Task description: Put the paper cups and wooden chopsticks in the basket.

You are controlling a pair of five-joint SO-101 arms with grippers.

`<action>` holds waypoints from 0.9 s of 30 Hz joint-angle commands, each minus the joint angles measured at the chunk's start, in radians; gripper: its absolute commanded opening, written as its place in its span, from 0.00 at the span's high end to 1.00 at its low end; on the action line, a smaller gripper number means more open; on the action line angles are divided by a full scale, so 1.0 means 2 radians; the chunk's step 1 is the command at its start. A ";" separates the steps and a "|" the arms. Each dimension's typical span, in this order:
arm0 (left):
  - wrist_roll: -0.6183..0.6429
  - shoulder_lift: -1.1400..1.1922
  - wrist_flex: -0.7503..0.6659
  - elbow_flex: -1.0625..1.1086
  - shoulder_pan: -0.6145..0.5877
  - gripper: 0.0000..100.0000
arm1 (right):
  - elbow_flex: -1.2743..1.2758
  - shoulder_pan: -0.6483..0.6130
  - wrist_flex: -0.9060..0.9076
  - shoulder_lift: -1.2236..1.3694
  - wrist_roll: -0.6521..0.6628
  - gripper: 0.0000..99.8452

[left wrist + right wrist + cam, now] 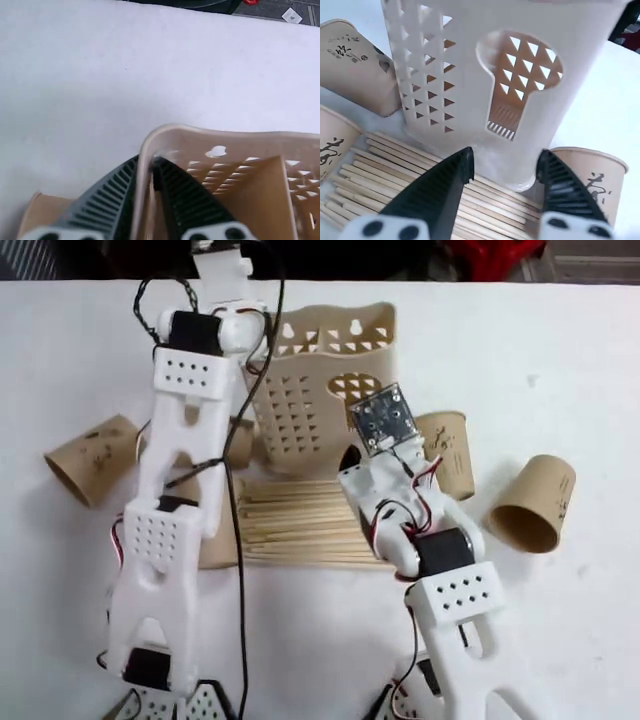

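Right pincer (505, 155): jaws wide apart, holding nothing, hanging over wooden chopsticks (380, 167), basket (585, 75) wall just beyond. Sticks lie flat on bench (560, 360), long axis parallel to basket's near wall and nearly along the line between the fingers, not across it; wrist turn probably needed. Left pincer (146, 162) clamped on basket rim, one finger inside, one outside. Right arm nearer sticks. Paper cups (530, 505) on sides, beside basket.

A robotics lab: wired robot arms (165, 540) on a white table (560, 360)
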 commanded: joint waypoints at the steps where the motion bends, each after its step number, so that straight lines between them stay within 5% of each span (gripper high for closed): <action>1: 0.004 0.006 -0.015 -0.009 -0.018 0.98 | -0.028 -0.003 0.031 -0.007 -0.001 0.77; 9: -0.011 0.008 -0.012 -0.004 -0.015 0.98 | -0.022 0.033 0.125 -0.068 -0.002 0.77; 22: -0.079 0.036 0.059 -0.009 0.021 0.98 | 0.124 0.122 0.141 -0.303 0.016 0.77; 27: -0.084 0.034 0.062 -0.018 0.021 0.87 | 0.147 0.131 0.176 -0.341 0.040 0.77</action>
